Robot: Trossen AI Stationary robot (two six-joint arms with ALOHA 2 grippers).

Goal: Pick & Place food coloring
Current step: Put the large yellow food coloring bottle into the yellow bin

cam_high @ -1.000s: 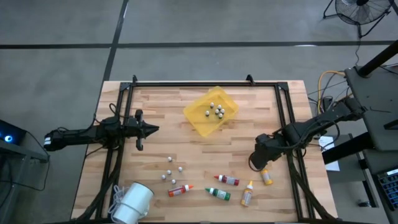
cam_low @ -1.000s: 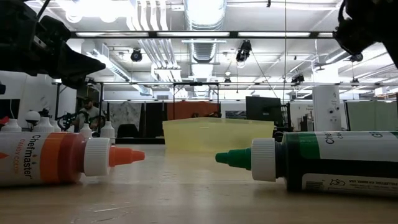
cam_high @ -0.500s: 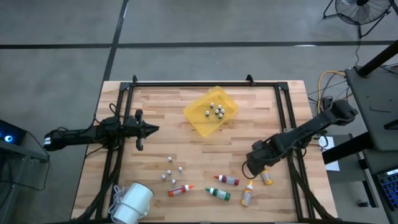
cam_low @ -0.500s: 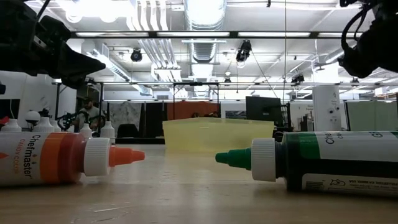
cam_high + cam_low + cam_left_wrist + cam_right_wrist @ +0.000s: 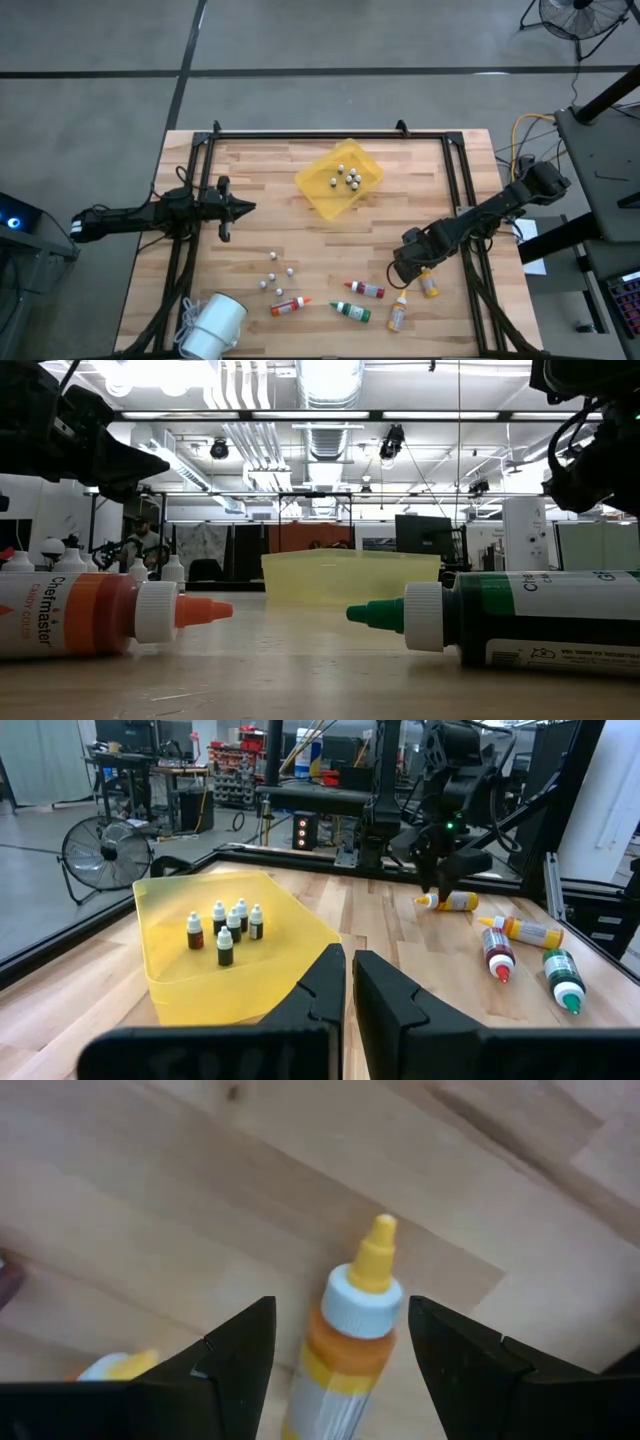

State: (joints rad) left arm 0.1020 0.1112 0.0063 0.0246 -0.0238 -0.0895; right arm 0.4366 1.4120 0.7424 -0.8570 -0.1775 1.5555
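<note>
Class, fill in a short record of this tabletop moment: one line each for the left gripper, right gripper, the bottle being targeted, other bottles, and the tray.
left gripper: shut, waiting at the table's left side
right gripper: open, straddling a bottle, not yet closed
targeted bottle: yellow-capped bottle, lying on the wood
other bottles: red bottle, green bottle, orange bottle, all lying down
yellow tray: holds small bottles

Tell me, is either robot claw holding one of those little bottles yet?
No. The right gripper is open, its fingers either side of a yellow-capped bottle lying on the table. The left gripper is shut on nothing.
</note>
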